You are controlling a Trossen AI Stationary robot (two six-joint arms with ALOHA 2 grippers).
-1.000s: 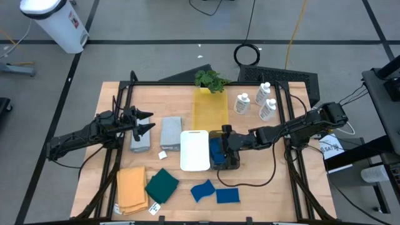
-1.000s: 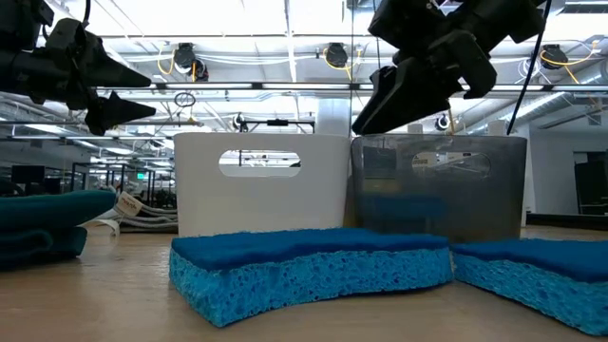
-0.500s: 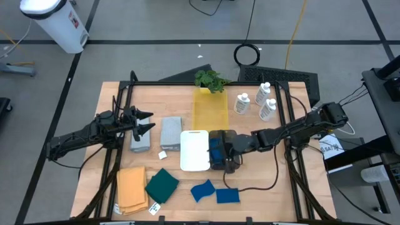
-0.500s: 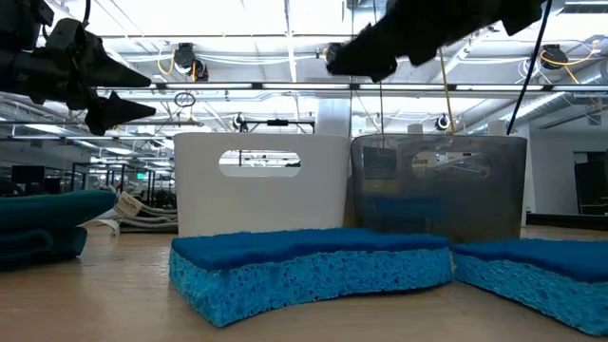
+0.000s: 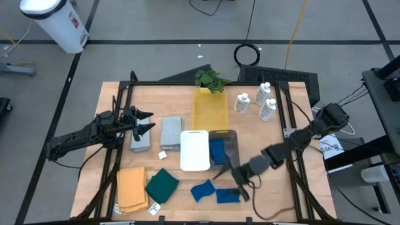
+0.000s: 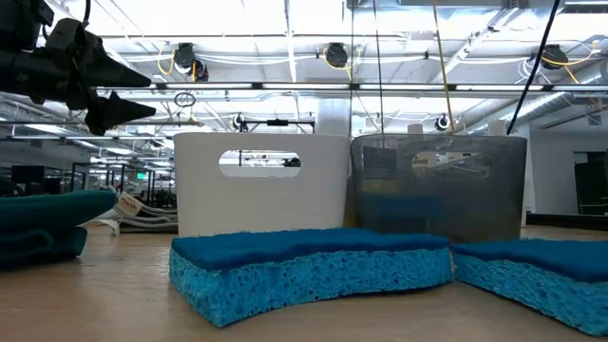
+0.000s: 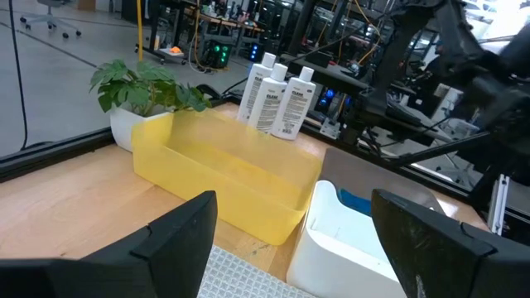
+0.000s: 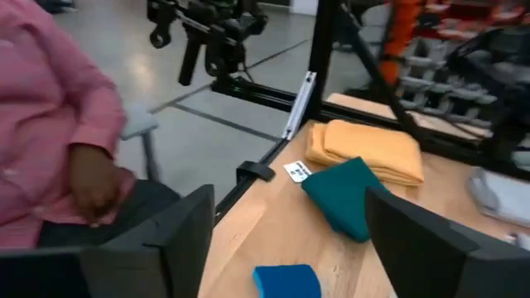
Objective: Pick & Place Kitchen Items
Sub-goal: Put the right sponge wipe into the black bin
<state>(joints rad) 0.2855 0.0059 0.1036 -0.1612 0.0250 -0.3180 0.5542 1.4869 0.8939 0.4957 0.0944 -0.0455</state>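
1. Yellow translucent bin [image 5: 209,107], the largest container, lies at table centre beside the plant [image 5: 210,79]; nothing shows inside.
2. White bin [image 5: 195,150]: contents not visible.
3. Grey clear bin [image 5: 225,139], touching the white bin, holds one blue sponge [image 5: 217,151].
4. Two further blue sponges [image 5: 202,190] lie on the table near the front edge.
5. Right gripper [image 5: 232,182] hovers well above these sponges, fingers spread, empty.
6. Left gripper [image 5: 146,122] waits over the grey cloth [image 5: 170,132], fingers wide, empty.
7. Three white bottles [image 5: 256,100] stand right of the yellow bin.
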